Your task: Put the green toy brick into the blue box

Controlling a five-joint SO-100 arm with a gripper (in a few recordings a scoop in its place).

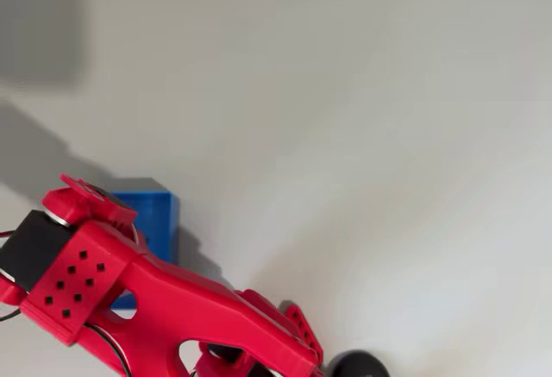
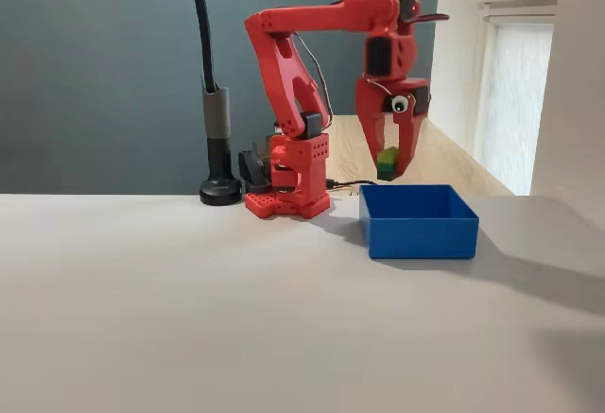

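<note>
Overhead, claw (image 2: 388, 169) pinches green toy brick (image 2: 387, 161) — lime top tilted sideways; above blue box (image 2: 421, 232).

Red arm (image 2: 302, 73) reaches over the blue box (image 2: 419, 222) on the counter (image 2: 189, 318). Gripper (image 2: 389, 163) points down, clamped on the green toy brick (image 2: 387, 161), held just above the box's back-left part. Black lamp post (image 2: 216, 111) stands left of box.
</note>
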